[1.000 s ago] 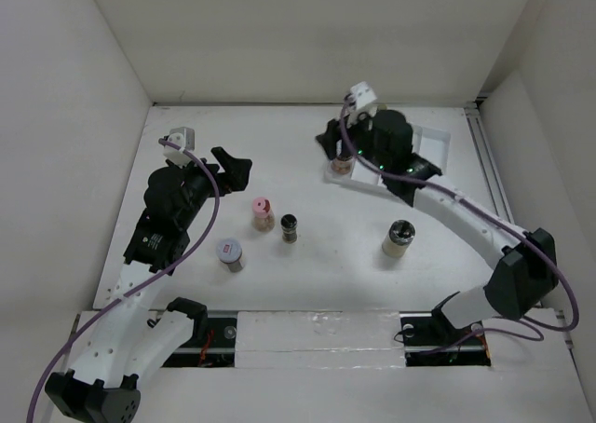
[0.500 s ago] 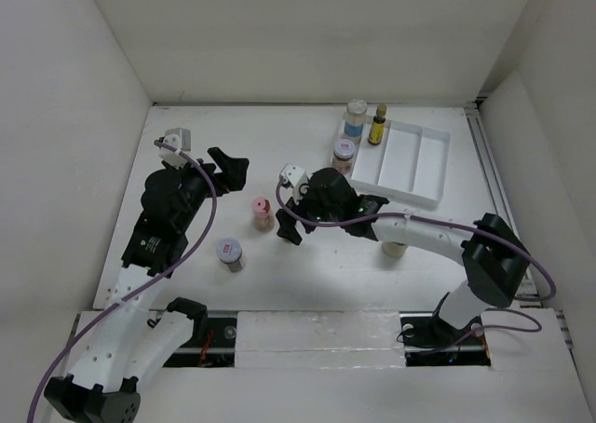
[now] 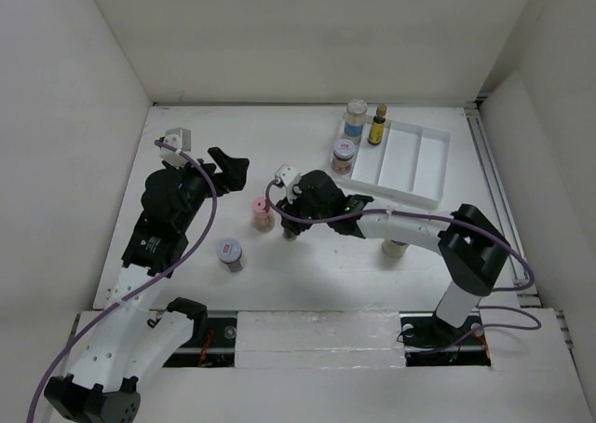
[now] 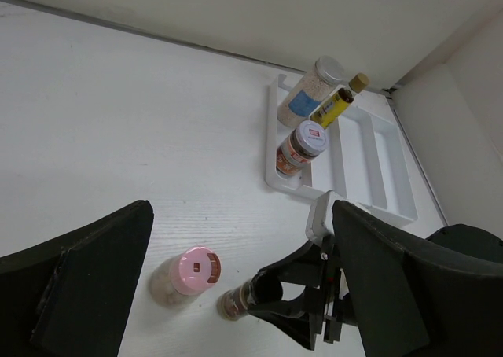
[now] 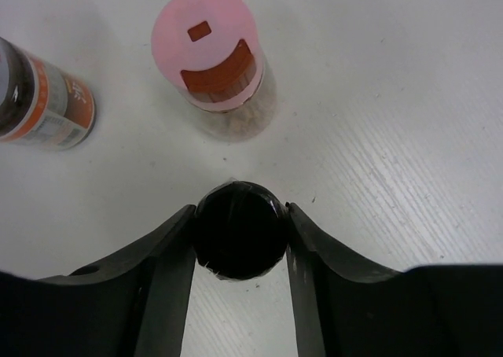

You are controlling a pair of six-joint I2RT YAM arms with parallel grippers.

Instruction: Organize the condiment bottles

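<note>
Three of the seven bottles are gathered at the left end of the tray [image 3: 416, 162]: a blue-label jar [image 3: 355, 117], a yellow bottle [image 3: 378, 125] and a silver-cap jar [image 3: 344, 152]. In the left wrist view they appear to stand inside the tray's end compartment, though this cannot be confirmed from above. The other two compartments are unfilled. Four bottles are left on the worktop [image 3: 279, 134], all away from the tray on its near side. A pink-cap jar [image 3: 262, 212] and a silver-cap jar [image 3: 229, 252] are well to the left, and a half-hidden jar [image 3: 395, 248] is seen under the right arm. The fourth, a black-cap bottle [image 5: 240, 235], stands upright beside the pink-cap jar. It is pinched at the cap by the right gripper [image 5: 240, 212], so its transfer is judged to be the step in hand. The left gripper [image 4: 242, 206] is spread wide and holds nothing. The task is judged a little under half done.
</note>
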